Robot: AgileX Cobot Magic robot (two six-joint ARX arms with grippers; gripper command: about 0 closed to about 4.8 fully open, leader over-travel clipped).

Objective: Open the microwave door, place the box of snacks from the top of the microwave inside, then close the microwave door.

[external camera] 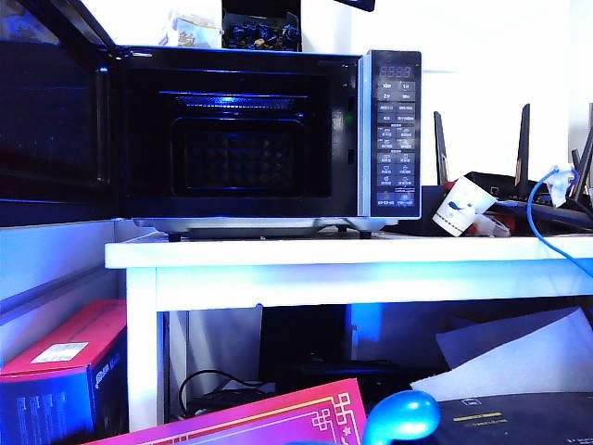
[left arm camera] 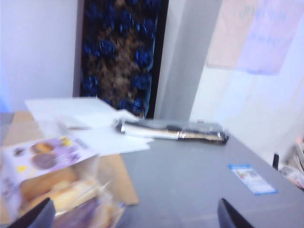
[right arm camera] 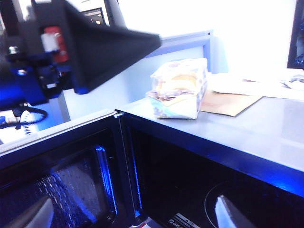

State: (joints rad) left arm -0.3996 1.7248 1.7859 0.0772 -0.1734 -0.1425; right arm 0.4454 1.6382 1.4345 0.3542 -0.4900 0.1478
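Microwave door open; box of snacks atop microwave. Left claw wide just above it, right claw wide nr door. Risk: soft wrapper slips, box nudged off.

The exterior view faces the microwave front-on from low down. Both wrist views look across its top, sharing the box of snacks, at lower left in the left view and near twelve o'clock in the right.

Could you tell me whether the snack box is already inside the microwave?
No, the snack box sits on top of the microwave, above the open door.
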